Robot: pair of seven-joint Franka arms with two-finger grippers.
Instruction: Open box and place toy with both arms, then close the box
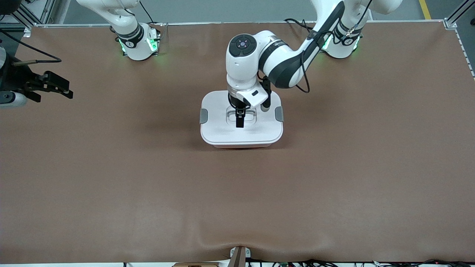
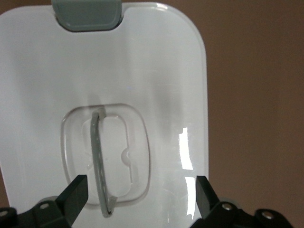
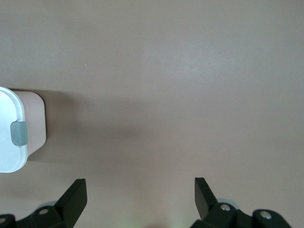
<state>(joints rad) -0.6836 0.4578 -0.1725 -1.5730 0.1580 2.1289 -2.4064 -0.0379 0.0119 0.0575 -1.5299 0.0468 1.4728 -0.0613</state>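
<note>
The box (image 1: 241,128) sits mid-table, lid on. Your left gripper (image 1: 240,119) hangs over its handle (image 2: 99,161), fingers wide, holding nothing. Your right gripper (image 1: 55,87) waits well away from the box, fingers wide. Next, I think, lift away.

surface: brown table mat (image 1: 111,185) | rim: aluminium frame (image 1: 460,15) | light: even

boxes: 1 (image 1: 241,133) | arms: 2 | toys: none seen, perhaps inside

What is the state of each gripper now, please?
Left gripper: open, holding nothing, over the handle of the white lid on the translucent pink plastic box.
Right gripper: open, empty, over the bare brown table.
</note>
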